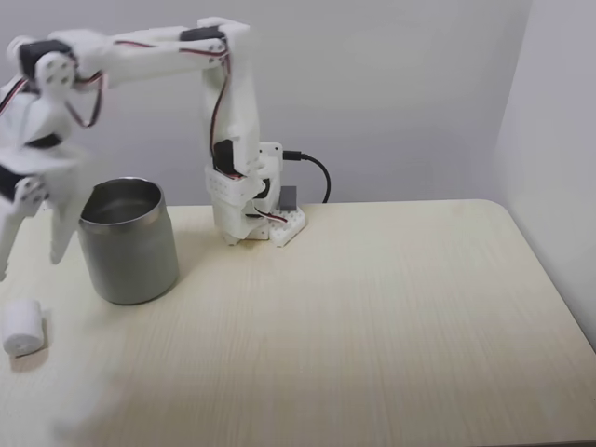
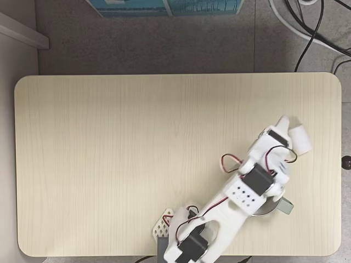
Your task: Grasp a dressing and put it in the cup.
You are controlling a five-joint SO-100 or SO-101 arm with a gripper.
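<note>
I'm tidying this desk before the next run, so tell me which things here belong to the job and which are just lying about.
Belongs to the job:
- the dressing, a small white roll lying on the table
- the cup, a steel mug standing upright
- the hand, blurred, above the dressing

Just lying about:
- black cables on the floor
- a blue box beyond the table edge

Looks like a small lab or office test corner. Pale wood-laminate desk [image 2: 109,164] with rounded corners, pushed near plain white walls [image 1: 400,84]. White 3D-printed arm [image 1: 228,121] clamped at the desk's back edge. Grey carpet-like floor [image 2: 164,44] with loose black cables [image 2: 318,33] and a blue-and-white box [image 2: 164,6] past the far edge.
</note>
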